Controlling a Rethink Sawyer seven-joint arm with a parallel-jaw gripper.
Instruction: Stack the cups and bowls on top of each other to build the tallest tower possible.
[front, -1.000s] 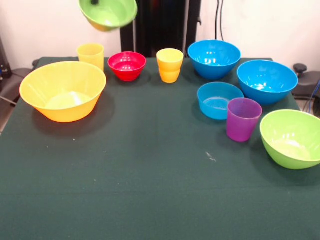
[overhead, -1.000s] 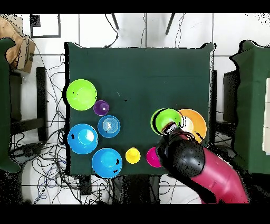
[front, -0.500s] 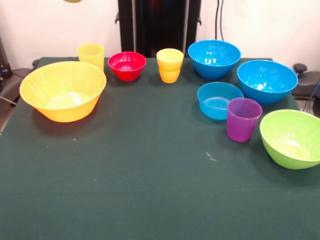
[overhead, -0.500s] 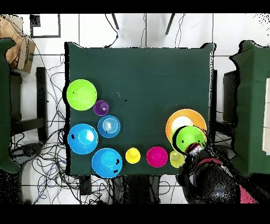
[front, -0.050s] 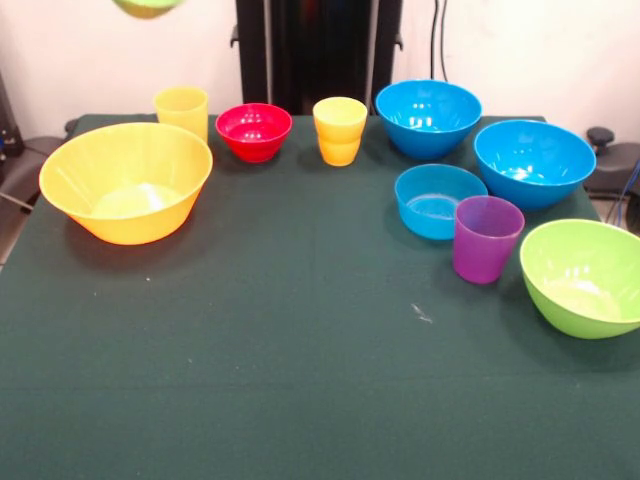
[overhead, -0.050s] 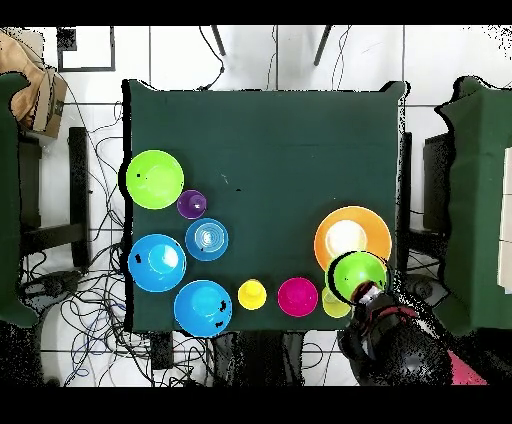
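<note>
The overhead view showed the arm (overhead, -0.050s: 400, 350) holding a small green bowl (overhead, -0.050s: 360, 273) over the orange bowl's (overhead, -0.050s: 345, 232) edge; the front view caught only that bowl's underside (front, -0.050s: 147, 7) at the top edge. The end effector (overhead, -0.050s: 368, 296) gripped its rim, though its opening couldn't be told. No writing was legible.
</note>
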